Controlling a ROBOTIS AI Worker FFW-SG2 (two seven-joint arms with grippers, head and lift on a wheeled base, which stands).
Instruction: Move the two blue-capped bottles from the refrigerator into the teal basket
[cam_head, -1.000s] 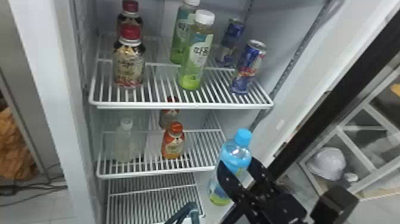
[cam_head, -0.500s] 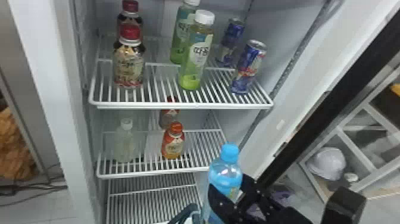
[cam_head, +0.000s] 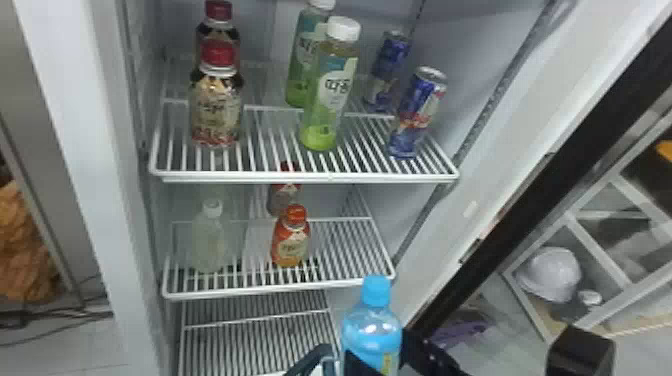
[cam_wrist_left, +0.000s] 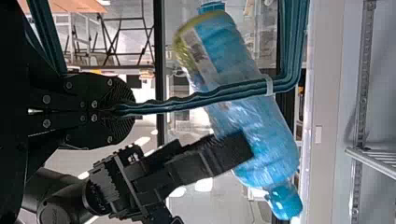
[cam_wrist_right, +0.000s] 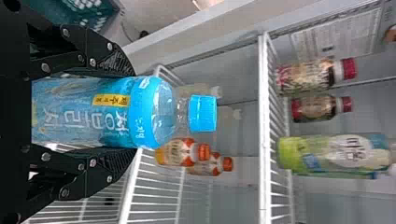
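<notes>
Blue-capped bottle (cam_head: 372, 322) was roughly upright before the lower shelves, grasped between your right gripper's (cam_head: 384, 352) fingers. Your left gripper's (cam_wrist_left: 122, 111) fingers were clenched on the handle (cam_wrist_left: 187, 100) of the teal basket (cam_wrist_right: 111, 19); that handle crossed in front of the bottle in your left wrist view. Beyond stood an orange-capped bottle (cam_head: 291, 242) and a clear bottle (cam_head: 210, 245) on the middle shelf (cam_head: 280, 289), with red-capped bottles (cam_head: 216, 107), white-capped green bottles (cam_head: 325, 115) and cans (cam_head: 416, 117) above.
</notes>
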